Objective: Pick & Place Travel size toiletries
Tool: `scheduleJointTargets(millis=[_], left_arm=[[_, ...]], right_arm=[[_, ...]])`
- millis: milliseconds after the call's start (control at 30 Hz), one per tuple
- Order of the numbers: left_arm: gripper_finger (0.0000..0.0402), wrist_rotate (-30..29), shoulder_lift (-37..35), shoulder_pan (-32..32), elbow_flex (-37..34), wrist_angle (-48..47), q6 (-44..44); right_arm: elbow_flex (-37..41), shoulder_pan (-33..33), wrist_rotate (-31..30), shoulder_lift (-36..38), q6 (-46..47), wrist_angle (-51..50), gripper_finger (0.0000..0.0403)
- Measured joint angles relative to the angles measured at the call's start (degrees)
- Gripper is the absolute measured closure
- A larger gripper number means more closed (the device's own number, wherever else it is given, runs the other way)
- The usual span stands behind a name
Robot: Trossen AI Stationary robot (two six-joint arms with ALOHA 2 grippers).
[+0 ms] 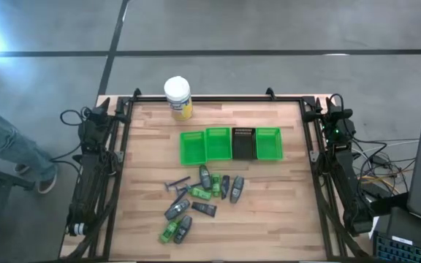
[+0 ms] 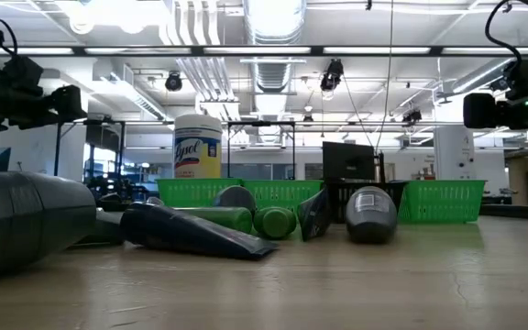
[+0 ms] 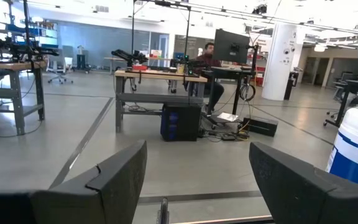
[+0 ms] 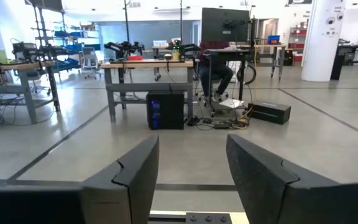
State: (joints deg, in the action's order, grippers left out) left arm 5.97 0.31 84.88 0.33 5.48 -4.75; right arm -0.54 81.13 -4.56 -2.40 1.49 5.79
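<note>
Both arms wait parked beside the toiletries, left gripper and right gripper partly open; the first pick should favour an outlying tube, clear of the trays.

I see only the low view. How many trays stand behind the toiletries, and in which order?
Observer: The high view shows four trays in one row: two green, one black, one green, counted from the left arm's side.
Operator: Is there a razor somewhere? I cannot find one.
Observer: A razor-like stick lies at the edge of the toiletries toward the left arm, apart from the trays.
Operator: And where are the arms?
Observer: Both wait along the table's sides; the left gripper and the right gripper have open jaws.
</note>
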Motion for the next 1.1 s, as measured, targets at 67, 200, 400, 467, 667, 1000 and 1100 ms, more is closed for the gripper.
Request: scheduleJointTargets(millis=[67, 200, 400, 467, 667, 1000, 1100], left_arm=[[0.0112, 0.00, 0.00, 0.02, 0.00, 0.01, 0.00], [0.0112, 0.00, -0.01, 0.01, 0.01, -0.01, 0.00], [0.0113, 0.00, 0.01, 0.02, 0.01, -0.01, -0.02], [0.0113, 0.00, 0.01, 0.02, 0.00, -0.01, -0.01], [0.0112, 0.00, 0.00, 0.00, 0.01, -0.01, -0.02], [0.0113, -0.02, -0.01, 0.00, 0.00, 0.01, -0.01], [0.0113, -0.02, 0.00, 0.02, 0.00, 0.00, 0.00]], right_arm=[[0.00, 0.02, 0.00, 0.00, 0.01, 0.01, 0.0212], [-0.01, 0.00, 0.00, 0.00, 0.01, 0.01, 0.0206], [-0.01, 0.02, 4.84, 0.00, 24.41, 0.09, 0.0203], [-0.02, 0.00, 12.46, -0.14, 42.69, -1.13, 0.0207], [0.00, -3.54, 41.82, -1.43, 53.98, -0.55, 0.0221], [-6.70, -22.51, 43.96, -1.70, 65.53, 7.70, 0.0247], [-9.81, -30.19, 39.05, -3.44, 63.57, 7.28, 0.0255]])
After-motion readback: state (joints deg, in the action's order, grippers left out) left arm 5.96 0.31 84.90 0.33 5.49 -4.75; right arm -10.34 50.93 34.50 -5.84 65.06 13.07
